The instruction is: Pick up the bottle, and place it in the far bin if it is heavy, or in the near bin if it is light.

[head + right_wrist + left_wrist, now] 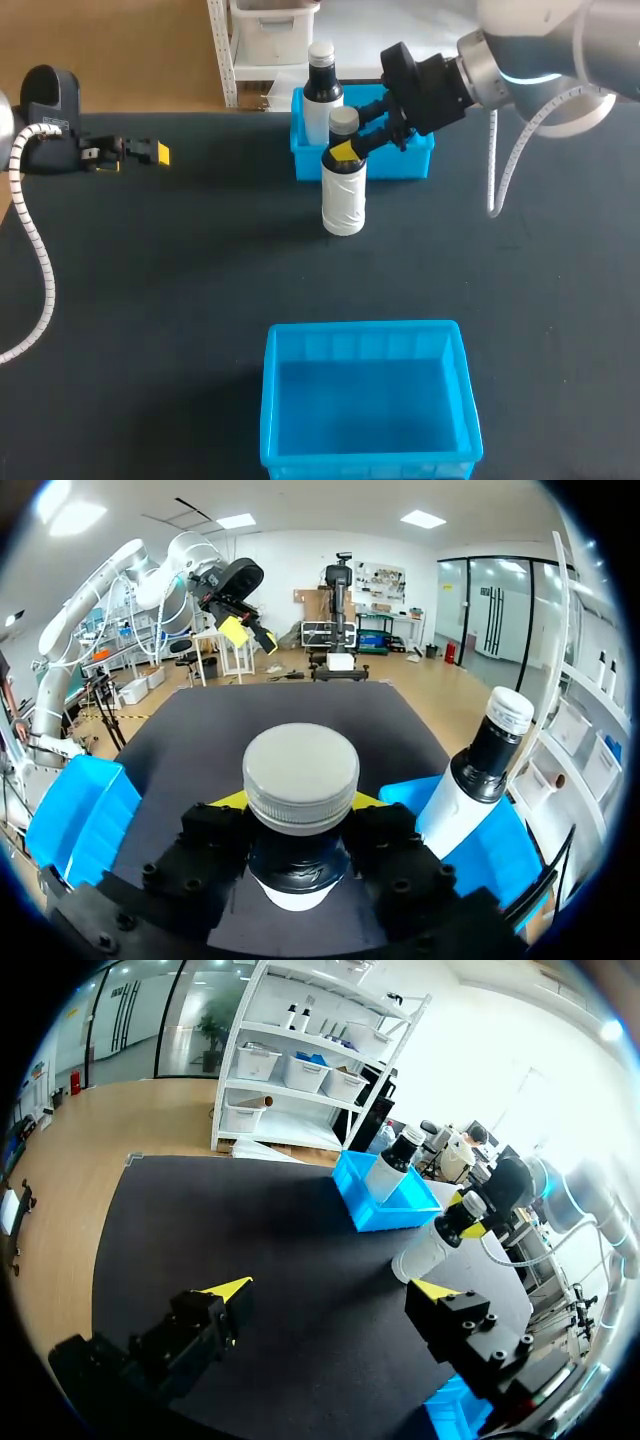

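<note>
White bottle (344, 195) with a grey cap stands upright just in front of the blue far bin (415, 160). The right claw (343, 150) is clamped on its neck from both sides. A second bottle (322, 95) stands inside that bin. The near bin (275, 400) sits well apart at the black bench's (150, 300) front edge. The left claw (332, 1290) hangs spread wide, holding nothing, over the far left of the bench.

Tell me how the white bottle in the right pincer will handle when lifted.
The bottle is tall and narrow, so probably tippy if nudged. Gripped at the neck by the right pincer, it may swing below. Its body looks rigid; weight cannot be judged.
</note>
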`<state>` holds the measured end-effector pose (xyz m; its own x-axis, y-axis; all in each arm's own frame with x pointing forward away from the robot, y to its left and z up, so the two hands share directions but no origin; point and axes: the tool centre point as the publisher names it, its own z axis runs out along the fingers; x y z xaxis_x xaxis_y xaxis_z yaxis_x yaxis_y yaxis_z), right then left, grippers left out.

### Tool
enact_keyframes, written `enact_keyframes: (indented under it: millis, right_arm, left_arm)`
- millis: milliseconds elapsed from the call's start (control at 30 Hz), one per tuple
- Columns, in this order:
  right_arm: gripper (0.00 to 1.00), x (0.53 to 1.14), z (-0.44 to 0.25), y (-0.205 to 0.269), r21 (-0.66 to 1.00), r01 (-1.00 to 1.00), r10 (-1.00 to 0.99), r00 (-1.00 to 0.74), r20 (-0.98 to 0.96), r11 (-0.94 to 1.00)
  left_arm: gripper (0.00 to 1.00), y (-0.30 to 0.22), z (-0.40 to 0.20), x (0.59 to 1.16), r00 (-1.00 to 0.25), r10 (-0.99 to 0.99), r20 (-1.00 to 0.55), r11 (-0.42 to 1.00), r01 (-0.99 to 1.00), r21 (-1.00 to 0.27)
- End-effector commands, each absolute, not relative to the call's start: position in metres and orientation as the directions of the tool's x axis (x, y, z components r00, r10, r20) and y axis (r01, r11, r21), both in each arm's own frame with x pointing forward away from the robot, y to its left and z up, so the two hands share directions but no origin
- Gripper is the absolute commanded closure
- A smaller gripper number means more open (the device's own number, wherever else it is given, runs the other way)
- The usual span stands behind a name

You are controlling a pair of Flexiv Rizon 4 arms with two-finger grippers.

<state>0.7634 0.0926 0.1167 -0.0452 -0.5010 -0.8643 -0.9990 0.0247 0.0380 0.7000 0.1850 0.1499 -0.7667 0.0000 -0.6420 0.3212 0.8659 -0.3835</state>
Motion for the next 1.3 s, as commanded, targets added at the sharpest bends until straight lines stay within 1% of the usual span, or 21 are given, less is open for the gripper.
enact_keyframes:
  millis: [33, 100, 133, 167, 733, 1300]
  right_arm:
    - [0.66, 0.764, 0.117, 0.092, 0.038, -0.999, -0.501, -0.045, -0.865, 0.023]
    - [0.80, 0.764, 0.117, 0.093, 0.038, -0.999, -0.501, -0.044, -0.864, 0.022]
    - [0.93, 0.763, 0.117, 0.092, 0.038, -0.999, -0.501, -0.044, -0.864, 0.022]
    - [1.00, 0.762, 0.118, 0.092, 0.037, -0.999, -0.501, -0.044, -0.864, 0.023]
    - [1.00, 0.749, 0.140, 0.071, 0.007, -0.998, -0.504, -0.035, -0.863, 0.058]
    - [1.00, 0.759, 0.189, 0.036, -0.009, -0.993, -0.515, -0.053, -0.855, 0.117]
  left_arm:
    - [0.00, 0.185, 0.150, 0.700, -0.767, 0.000, -0.642, 0.866, 0.321, -0.383]
    - [0.00, 0.185, 0.150, 0.700, -0.767, 0.000, -0.642, 0.866, 0.321, -0.383]
    - [0.00, 0.185, 0.150, 0.700, -0.767, 0.000, -0.642, 0.866, 0.321, -0.383]
    - [0.00, 0.185, 0.150, 0.700, -0.767, 0.000, -0.642, 0.866, 0.321, -0.383]
    - [0.00, 0.185, 0.150, 0.700, -0.767, 0.000, -0.642, 0.866, 0.321, -0.383]
    - [0.00, 0.185, 0.150, 0.700, -0.767, 0.000, -0.642, 0.866, 0.321, -0.383]
